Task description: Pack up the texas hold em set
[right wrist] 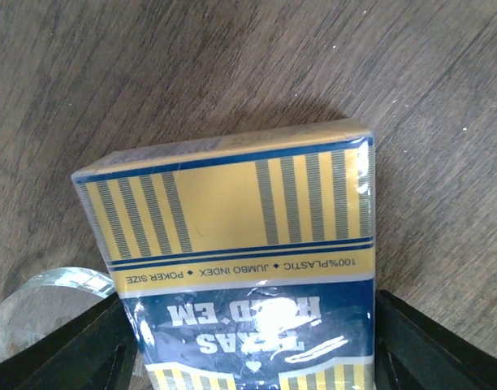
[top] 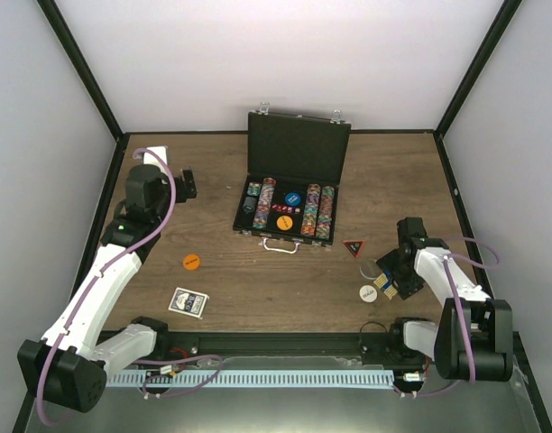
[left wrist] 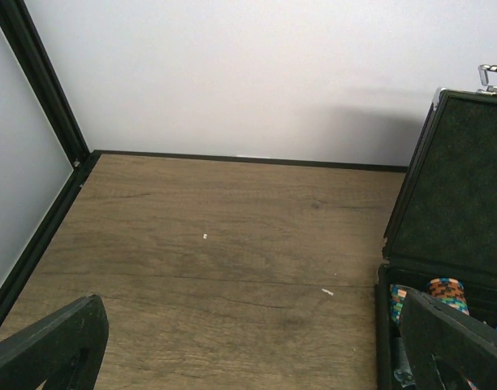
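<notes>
The black case [top: 294, 180] stands open at the table's middle back, lid upright, with rows of multicoloured chips [top: 317, 210], a blue disc [top: 291, 198] and an orange disc [top: 284, 222] inside. My right gripper [top: 387, 281] is closing on a yellow-and-blue Texas Hold'em card box [right wrist: 232, 236], low over the table at the front right. A white disc [top: 368, 292] lies just left of it, and a dark triangle [top: 353, 246] lies beyond. A blue-backed deck [top: 188, 302] and an orange disc [top: 192, 262] lie front left. My left gripper [top: 188, 185] is open and empty, left of the case [left wrist: 455, 203].
Black frame posts and white walls close in the table [top: 222, 171] on the back and both sides. In the right wrist view a clear round disc [right wrist: 37, 309] lies at the box's left corner. Both arm bases sit along the near edge.
</notes>
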Robot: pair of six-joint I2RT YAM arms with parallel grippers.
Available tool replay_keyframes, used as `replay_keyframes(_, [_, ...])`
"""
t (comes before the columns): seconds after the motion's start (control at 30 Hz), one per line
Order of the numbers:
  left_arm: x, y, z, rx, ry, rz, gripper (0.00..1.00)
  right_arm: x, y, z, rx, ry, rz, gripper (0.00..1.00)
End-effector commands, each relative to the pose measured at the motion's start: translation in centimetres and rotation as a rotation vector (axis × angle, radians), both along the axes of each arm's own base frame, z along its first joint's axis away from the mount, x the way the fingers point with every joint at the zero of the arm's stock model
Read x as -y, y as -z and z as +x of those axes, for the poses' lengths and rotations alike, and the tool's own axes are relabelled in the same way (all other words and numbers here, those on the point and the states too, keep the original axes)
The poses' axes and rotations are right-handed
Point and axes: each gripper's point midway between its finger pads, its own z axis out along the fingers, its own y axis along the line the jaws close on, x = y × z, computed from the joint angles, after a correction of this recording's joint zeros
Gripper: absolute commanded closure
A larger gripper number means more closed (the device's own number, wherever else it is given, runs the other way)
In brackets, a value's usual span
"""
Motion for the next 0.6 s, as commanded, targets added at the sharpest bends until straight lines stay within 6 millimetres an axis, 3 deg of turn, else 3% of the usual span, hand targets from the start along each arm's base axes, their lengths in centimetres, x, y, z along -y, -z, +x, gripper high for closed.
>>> replay_keyframes(0.0, [0.0, -0.8, -0.1, 0.022, -0.001, 0.006, 0.0, 0.0, -0.7, 1.1, 0.059, -0.041, 0.004, 0.26])
replay_keyframes(0.3, [0.1, -0.3, 0.2, 0.008, -0.001, 0.009, 0.0, -3.6, -4.0, 6.1, 0.344, -0.324, 0.131, 0.29])
replay_keyframes(0.57, [0.3, 0.3, 0.5, -0.012, 0.003, 0.01, 0.0, -6.5, -9.2, 8.8, 0.603, -0.495, 0.125, 0.35])
